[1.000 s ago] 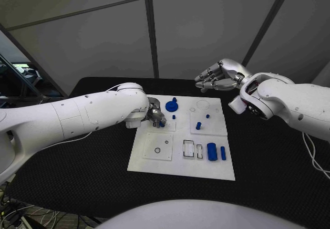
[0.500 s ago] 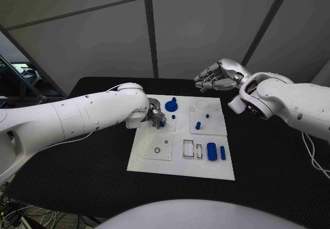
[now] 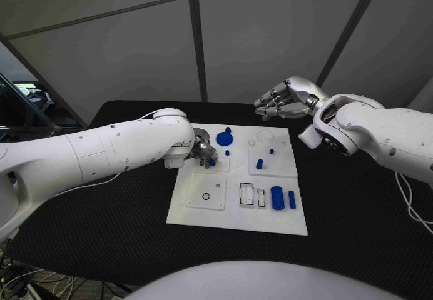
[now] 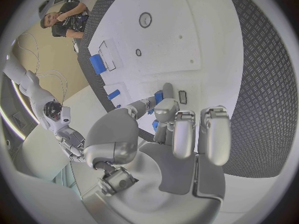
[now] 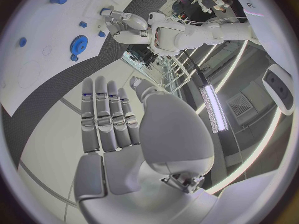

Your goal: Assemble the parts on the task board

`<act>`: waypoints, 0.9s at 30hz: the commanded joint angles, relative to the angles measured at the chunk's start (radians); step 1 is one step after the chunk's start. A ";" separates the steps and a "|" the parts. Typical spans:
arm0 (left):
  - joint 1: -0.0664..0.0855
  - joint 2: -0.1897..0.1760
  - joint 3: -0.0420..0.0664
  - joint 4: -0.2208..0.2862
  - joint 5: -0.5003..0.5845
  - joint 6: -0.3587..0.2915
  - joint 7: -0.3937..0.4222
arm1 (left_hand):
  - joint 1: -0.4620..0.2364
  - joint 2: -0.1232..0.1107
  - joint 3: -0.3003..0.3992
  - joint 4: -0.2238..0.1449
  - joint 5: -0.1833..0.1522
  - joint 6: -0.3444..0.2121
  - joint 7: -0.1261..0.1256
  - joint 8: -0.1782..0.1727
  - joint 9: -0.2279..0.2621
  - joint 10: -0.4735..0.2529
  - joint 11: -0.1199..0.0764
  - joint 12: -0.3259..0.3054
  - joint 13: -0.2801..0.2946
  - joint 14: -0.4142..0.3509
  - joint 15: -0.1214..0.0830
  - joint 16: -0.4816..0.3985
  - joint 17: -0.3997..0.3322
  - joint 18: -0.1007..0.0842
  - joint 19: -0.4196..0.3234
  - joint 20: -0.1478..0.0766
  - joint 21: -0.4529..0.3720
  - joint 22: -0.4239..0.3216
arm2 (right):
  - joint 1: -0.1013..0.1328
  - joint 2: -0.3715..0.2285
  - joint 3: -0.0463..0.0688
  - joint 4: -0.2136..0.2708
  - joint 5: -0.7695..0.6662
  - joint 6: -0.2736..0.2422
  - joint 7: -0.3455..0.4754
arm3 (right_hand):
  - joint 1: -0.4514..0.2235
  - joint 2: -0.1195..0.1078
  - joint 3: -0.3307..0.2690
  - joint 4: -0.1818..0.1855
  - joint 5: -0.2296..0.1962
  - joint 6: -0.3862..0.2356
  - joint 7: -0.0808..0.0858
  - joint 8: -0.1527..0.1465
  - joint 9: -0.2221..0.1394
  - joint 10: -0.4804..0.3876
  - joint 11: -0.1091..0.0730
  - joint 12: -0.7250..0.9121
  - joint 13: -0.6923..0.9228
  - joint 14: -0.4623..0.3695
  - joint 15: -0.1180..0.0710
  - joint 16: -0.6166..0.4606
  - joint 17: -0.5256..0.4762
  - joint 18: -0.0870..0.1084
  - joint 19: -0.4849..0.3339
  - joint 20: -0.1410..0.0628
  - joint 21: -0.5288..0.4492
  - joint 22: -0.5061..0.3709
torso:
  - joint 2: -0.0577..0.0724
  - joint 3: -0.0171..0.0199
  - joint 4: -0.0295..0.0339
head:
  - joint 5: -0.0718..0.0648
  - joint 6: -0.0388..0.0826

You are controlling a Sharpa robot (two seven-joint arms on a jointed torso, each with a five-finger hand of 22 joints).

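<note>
The white task board (image 3: 212, 209) lies in the middle of the table. My left hand (image 3: 202, 152) is low over the board's far left corner and pinches a small blue part (image 3: 209, 162) between thumb and finger; in the left wrist view this small blue part (image 4: 158, 97) sits at the fingertips (image 4: 165, 109), right above the board (image 4: 174, 35). A blue gear (image 3: 224, 139) lies just beyond that hand. My right hand (image 3: 284, 100) hangs in the air past the board's far edge, fingers apart and holding nothing. In the right wrist view my right hand (image 5: 118, 129) shows straight fingers.
On the board are a blue peg (image 3: 259, 164), a thick blue cylinder (image 3: 278, 198) and a thin blue bar (image 3: 292, 200) near its right side. Black table (image 3: 108, 219) surrounds the board. The right wrist view shows the gear (image 5: 79, 43) and my left hand (image 5: 122, 22).
</note>
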 commanded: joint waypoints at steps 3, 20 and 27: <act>-0.006 -0.005 -0.007 -0.006 -0.009 0.026 -0.025 | -0.008 0.003 0.092 -0.053 -0.008 0.026 -0.018 -0.002 -0.002 0.004 -0.002 0.006 0.000 0.091 -0.007 0.004 0.213 -0.043 0.048 -0.006 -0.006 0.165 | 0.002 0.001 0.000 -0.001 -0.003 0.009 0.006 | 0.012 -0.001 0.007 0.000 0.003 0.005 -0.001 0.006 0.001 0.006 0.002 0.006 -0.001 0.005 -0.002 -0.005 -0.002 0.003 0.010 0.000 -0.005 -0.001 | -0.001 0.0005 -0.0003 | 0.001 0.002; -0.006 -0.008 -0.006 -0.010 -0.014 0.014 -0.023 | -0.090 -0.080 -0.131 0.029 -0.033 0.043 -0.022 -0.002 -0.015 0.009 -0.005 0.014 0.000 0.091 -0.008 0.004 0.213 -0.044 0.050 -0.007 -0.007 0.169 | 0.002 -0.001 0.000 0.000 -0.003 0.007 0.005 | 0.011 -0.004 0.008 -0.001 0.009 0.004 0.000 0.006 0.000 0.005 0.003 0.005 -0.003 0.005 -0.001 -0.007 -0.002 0.003 0.010 0.000 -0.007 -0.002 | -0.001 -0.0001 0.0009 | 0.000 0.003; -0.006 -0.013 -0.006 -0.008 -0.015 0.000 -0.022 | -0.060 -0.080 -0.220 0.055 -0.032 0.044 -0.024 -0.005 -0.021 0.009 -0.006 0.017 -0.001 0.091 -0.010 0.004 0.214 -0.044 0.051 -0.009 -0.007 0.170 | 0.002 -0.002 0.000 0.000 -0.003 0.007 0.006 | 0.010 -0.005 0.008 0.000 0.010 0.003 0.000 0.005 0.000 0.005 0.003 0.005 -0.004 0.005 -0.001 -0.007 -0.002 0.003 0.010 0.000 -0.007 -0.002 | 0.000 -0.0001 -0.0003 | 0.001 0.004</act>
